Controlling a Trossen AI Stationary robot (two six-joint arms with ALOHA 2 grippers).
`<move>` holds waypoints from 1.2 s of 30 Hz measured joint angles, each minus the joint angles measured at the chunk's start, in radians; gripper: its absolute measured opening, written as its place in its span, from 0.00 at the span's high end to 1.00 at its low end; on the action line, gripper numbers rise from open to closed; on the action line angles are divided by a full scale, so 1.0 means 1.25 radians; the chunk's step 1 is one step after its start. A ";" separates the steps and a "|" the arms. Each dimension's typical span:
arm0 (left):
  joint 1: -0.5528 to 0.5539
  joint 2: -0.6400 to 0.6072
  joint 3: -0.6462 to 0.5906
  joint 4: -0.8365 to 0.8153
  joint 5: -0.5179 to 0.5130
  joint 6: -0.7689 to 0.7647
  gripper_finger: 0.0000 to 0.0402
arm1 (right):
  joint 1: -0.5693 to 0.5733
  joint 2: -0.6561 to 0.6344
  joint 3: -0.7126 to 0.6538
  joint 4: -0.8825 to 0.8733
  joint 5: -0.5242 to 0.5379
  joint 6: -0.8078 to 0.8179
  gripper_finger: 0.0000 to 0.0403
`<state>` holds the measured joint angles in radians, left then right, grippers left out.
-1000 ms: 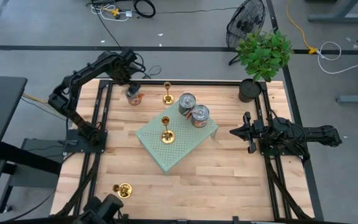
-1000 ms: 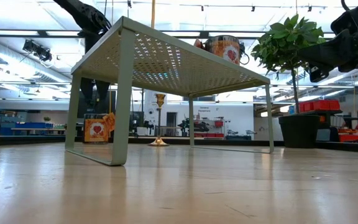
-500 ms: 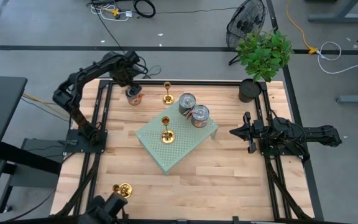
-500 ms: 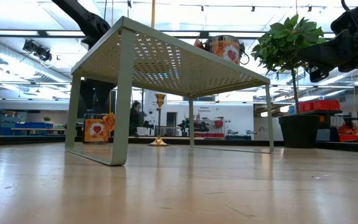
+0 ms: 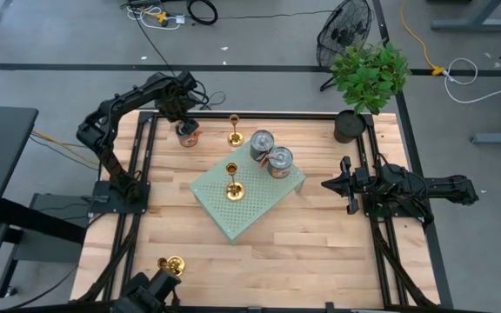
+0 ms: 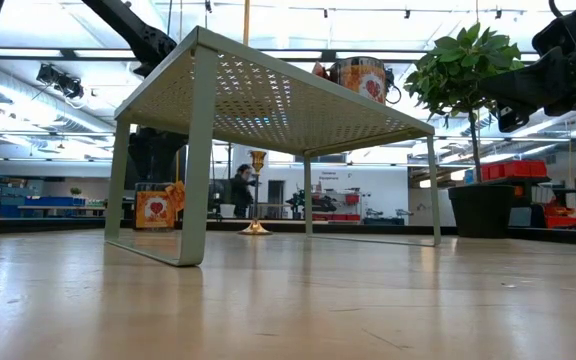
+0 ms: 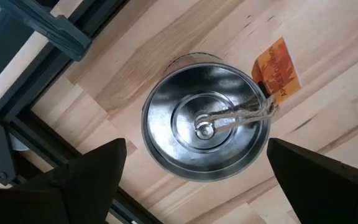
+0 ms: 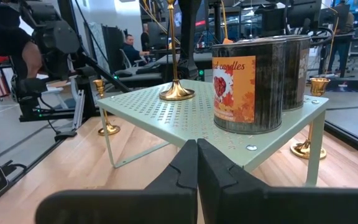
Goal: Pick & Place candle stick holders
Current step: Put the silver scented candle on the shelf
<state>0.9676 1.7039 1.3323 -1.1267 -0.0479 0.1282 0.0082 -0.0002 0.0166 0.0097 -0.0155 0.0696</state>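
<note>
Left gripper (image 7: 194,171): fingers spread wide, poised directly above a tin can (image 7: 207,130), holding nothing.
Right gripper (image 8: 196,163): fingers pressed together, empty.
Candle stick holders: one (image 5: 233,181) on the green rack (image 5: 263,204), one (image 5: 234,130) just beside the left gripper's can, one (image 5: 171,264) well apart.

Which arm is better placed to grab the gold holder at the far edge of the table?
Probably the left. Its gripper hovers open over a can beside that holder, with bare table between. The right gripper is shut, waiting at the right side, past the green rack and its cans.
</note>
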 joint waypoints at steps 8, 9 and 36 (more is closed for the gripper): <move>-0.001 0.000 0.000 -0.001 0.006 0.039 0.00 | 0.000 0.000 0.000 0.000 0.000 0.000 0.99; -0.001 0.000 0.000 -0.001 0.006 0.040 0.00 | 0.000 0.000 0.000 0.000 0.000 0.000 0.99; -0.020 0.026 0.001 -0.007 -0.004 0.095 0.00 | 0.000 0.000 0.000 0.000 0.000 0.000 0.99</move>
<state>0.9428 1.7362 1.3332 -1.1350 -0.0530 0.2467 0.0082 -0.0002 0.0166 0.0100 -0.0154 0.0696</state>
